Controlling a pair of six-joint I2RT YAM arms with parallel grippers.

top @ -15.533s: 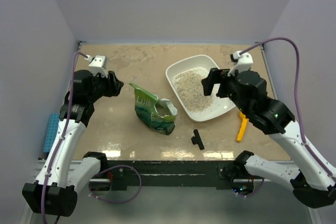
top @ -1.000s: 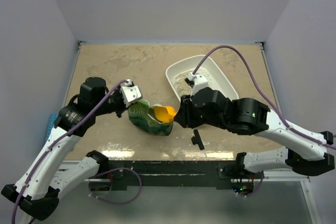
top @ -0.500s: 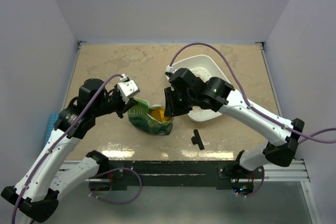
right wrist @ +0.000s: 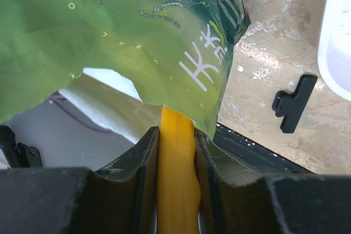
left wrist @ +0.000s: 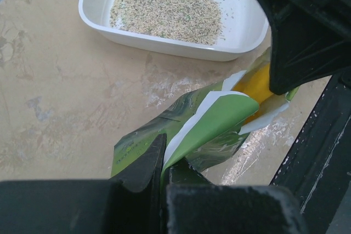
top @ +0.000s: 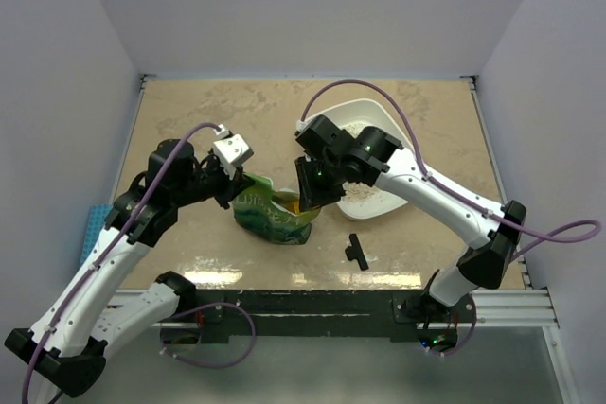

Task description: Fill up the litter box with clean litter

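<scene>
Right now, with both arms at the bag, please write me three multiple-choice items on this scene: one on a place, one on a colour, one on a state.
1. Where does the black clip lie?
A. in the right gripper
B. on the table, apart from the green bag
C. inside the green bag

2. What colour is the scoop that the right gripper holds?
A. blue
B. yellow
C. red

3. How is the left gripper?
A. open above the table
B. shut on the black clip
C. shut on the green bag's edge

Answers:
1 B, the clip lies on bare tabletop near the front edge.
2 B, a yellow handle sits between its jaws.
3 C, its jaws pinch the bag's rim.
</scene>
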